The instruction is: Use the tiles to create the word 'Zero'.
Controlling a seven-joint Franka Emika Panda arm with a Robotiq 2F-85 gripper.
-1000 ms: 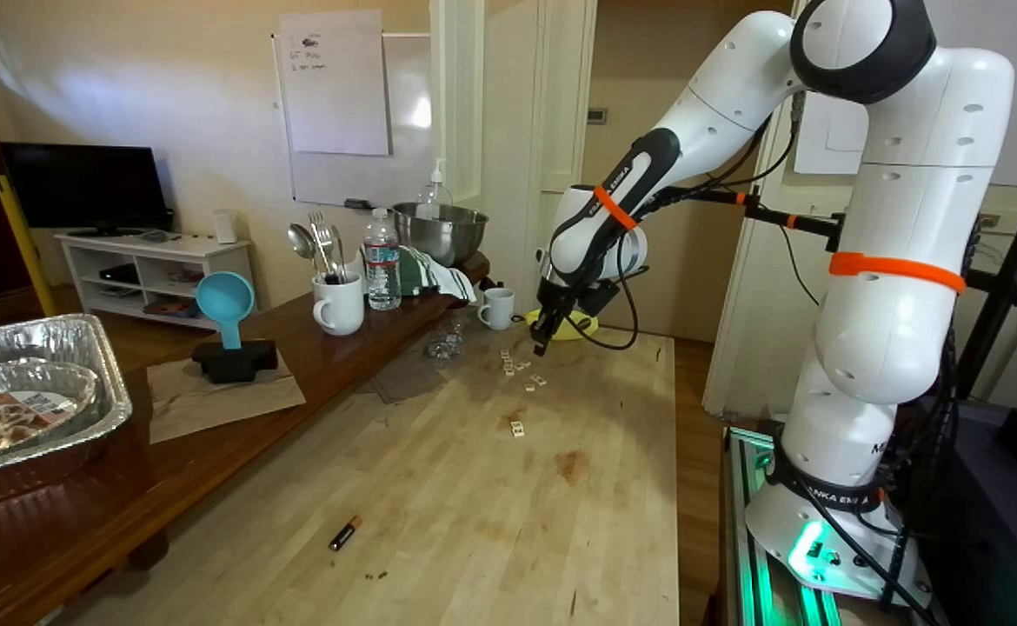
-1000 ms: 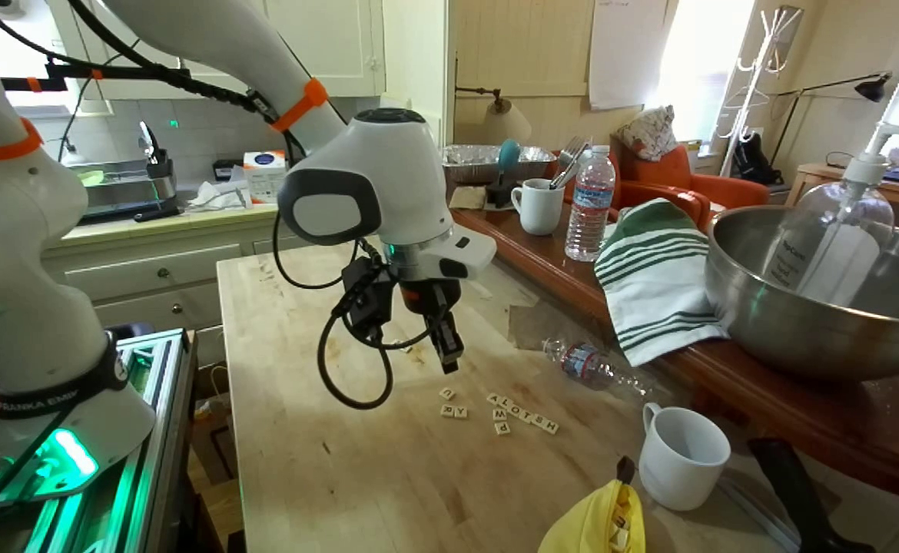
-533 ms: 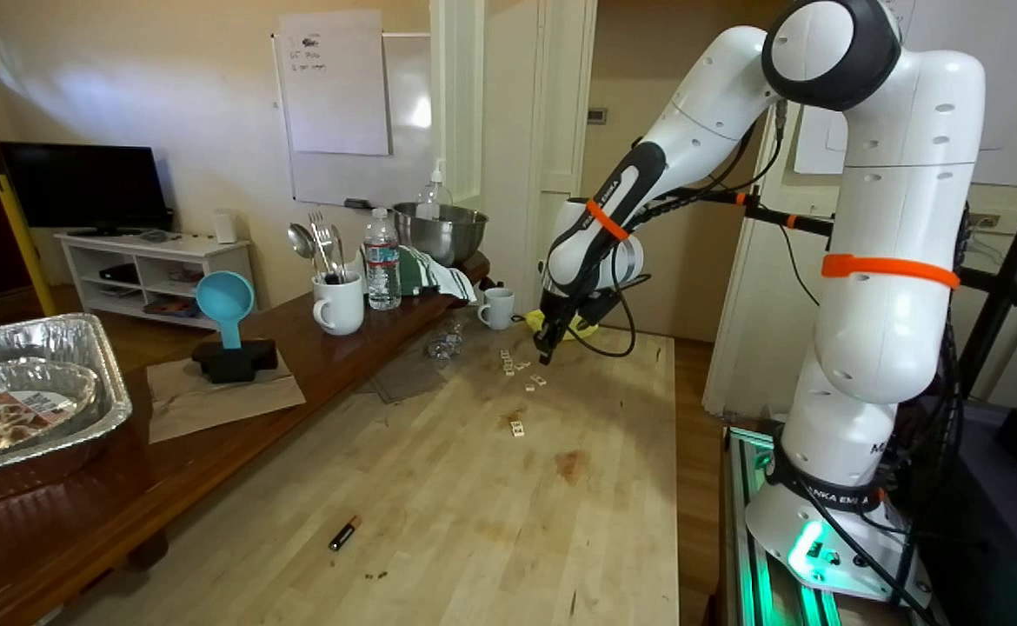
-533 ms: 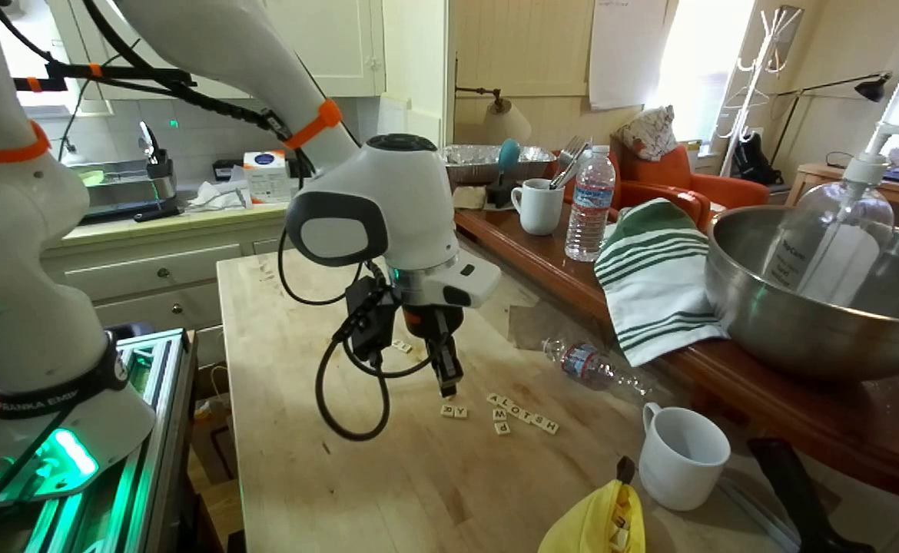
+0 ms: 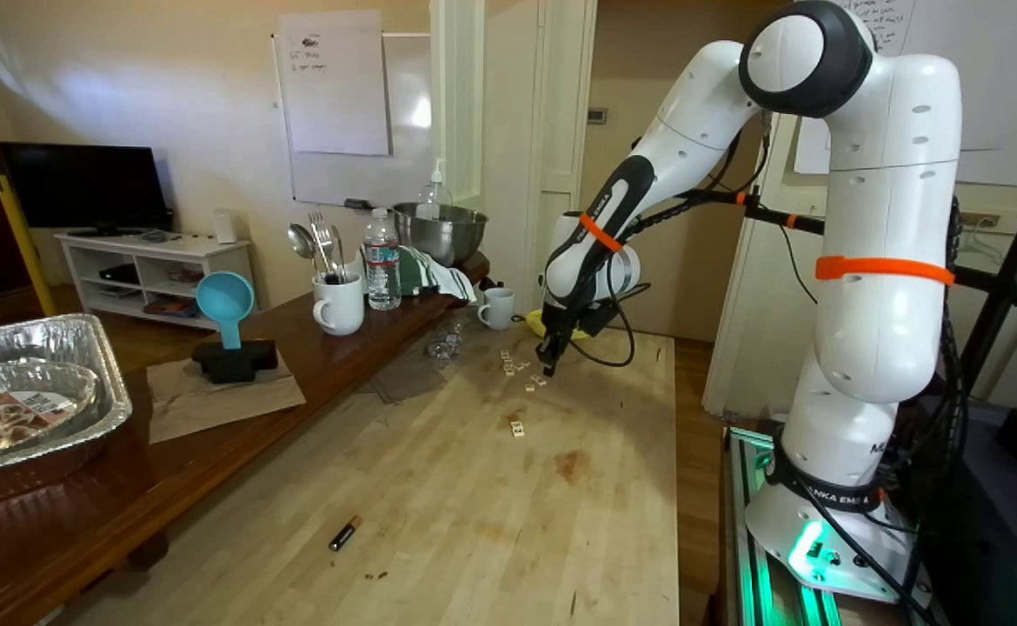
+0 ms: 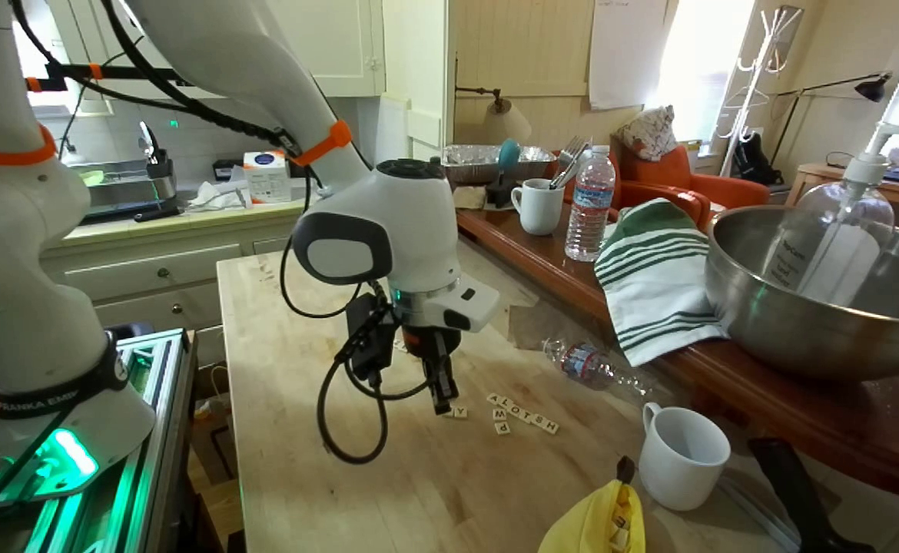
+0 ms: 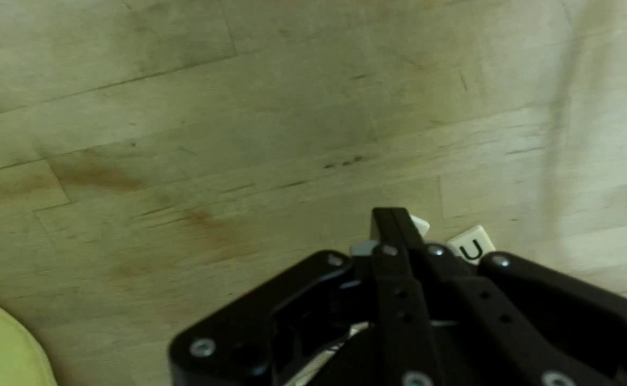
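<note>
My gripper [image 7: 390, 212] is shut, its fingers pressed together with nothing visible between them. It points down low over the tiles; whether it touches one cannot be told. In the wrist view, a cream tile marked U [image 7: 471, 244] lies right of the fingers, and a tile corner [image 7: 421, 225] shows beside the tips. In an exterior view, the fingertips [image 6: 443, 409] partly cover a tile pair with a Y tile [image 6: 459, 412] and hide the U. A slanted row of tiles [image 6: 522, 415] with W [image 6: 499, 415] and P [image 6: 502, 428] beside it lies nearby. Two touching tiles [image 5: 517, 429] lie apart.
A yellow pouch [image 6: 595, 518] and a white mug [image 6: 684, 457] stand near the tiles. A crushed plastic bottle [image 6: 592, 365] lies by the raised wooden ledge [image 6: 557, 276]. A battery [image 5: 345, 533] lies on the table [image 5: 474, 522].
My gripper has moved down towards the table and over the U and Y tiles, staying shut. The tiles have not moved.
</note>
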